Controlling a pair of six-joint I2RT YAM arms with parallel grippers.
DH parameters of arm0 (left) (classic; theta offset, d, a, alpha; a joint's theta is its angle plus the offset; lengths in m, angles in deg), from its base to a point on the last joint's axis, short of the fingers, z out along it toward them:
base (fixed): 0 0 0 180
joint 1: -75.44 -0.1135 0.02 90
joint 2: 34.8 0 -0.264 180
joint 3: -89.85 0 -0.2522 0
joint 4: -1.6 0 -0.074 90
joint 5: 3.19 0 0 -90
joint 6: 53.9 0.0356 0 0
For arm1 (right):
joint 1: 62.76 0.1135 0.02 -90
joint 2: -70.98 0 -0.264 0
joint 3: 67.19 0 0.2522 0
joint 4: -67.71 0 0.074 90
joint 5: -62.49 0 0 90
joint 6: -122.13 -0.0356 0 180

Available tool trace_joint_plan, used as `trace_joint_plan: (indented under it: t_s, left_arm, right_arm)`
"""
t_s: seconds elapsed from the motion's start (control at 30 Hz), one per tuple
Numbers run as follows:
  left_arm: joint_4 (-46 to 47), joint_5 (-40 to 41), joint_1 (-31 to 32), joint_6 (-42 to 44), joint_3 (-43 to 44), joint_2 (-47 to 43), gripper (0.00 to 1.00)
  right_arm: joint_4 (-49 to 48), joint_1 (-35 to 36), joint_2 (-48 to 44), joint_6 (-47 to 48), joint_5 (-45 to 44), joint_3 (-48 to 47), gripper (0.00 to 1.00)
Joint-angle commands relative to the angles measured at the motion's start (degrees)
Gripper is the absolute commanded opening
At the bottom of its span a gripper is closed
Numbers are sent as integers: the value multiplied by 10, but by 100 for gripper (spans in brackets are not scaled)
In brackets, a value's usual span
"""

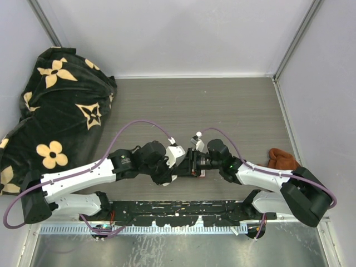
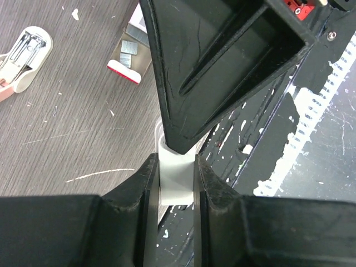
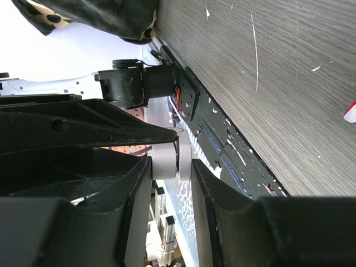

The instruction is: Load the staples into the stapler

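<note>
A small white stapler (image 2: 177, 186) hangs above the table's near edge, gripped by my left gripper. My left gripper (image 2: 177, 167) is shut on its lower white part, both pads touching it. My right gripper (image 3: 171, 162) is opening around the same stapler (image 3: 167, 160) from the opposite side, and its black fingers fill the top of the left wrist view. In the top view the two grippers (image 1: 179, 160) (image 1: 192, 162) meet tip to tip and hide the stapler. The staples (image 2: 129, 49) lie in their open red-edged box on the table. A second white stapler (image 2: 22, 54) lies open beyond it.
A black blanket with tan flowers (image 1: 55, 111) fills the far left of the table. A brown cloth (image 1: 282, 159) lies at the right edge behind the right arm. The black paint-flecked mounting rail (image 1: 178, 208) runs along the near edge under the grippers.
</note>
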Motion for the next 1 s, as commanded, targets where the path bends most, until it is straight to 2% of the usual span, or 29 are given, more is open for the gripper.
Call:
trace_joint_plan:
  t_s: [0.0, 0.07, 0.1, 0.23, 0.37, 0.53, 0.6, 0.73, 0.97]
  left_arm:
    - [20, 10, 8, 10, 23, -10, 0]
    - [20, 13, 8, 14, 21, -21, 0]
    - [21, 14, 8, 16, 20, -28, 0]
    - [26, 16, 7, 23, 17, -48, 0]
    - [36, 15, 7, 29, 12, -67, 0]
    - [52, 13, 7, 30, -1, -90, 0]
    - [56, 13, 7, 31, -2, -95, 0]
    - [57, 11, 7, 32, -4, -99, 0]
    - [60, 8, 7, 32, -6, -104, 0]
  right_arm:
    - [1, -15, -59, 31, -17, -31, 45]
    - [44, -32, -89, 52, -32, -37, 60]
    - [63, -43, -103, 58, -37, -37, 64]
    - [105, -98, -158, 61, -35, -21, 70]
    - [115, -113, -169, 54, -13, 2, 66]
    - [55, -99, -148, 29, 47, 22, 63]
    - [53, -81, -140, 31, 52, 15, 62]
    - [26, -66, -121, 19, 61, 12, 51]
    - [-29, -47, -88, -3, 65, 15, 48]
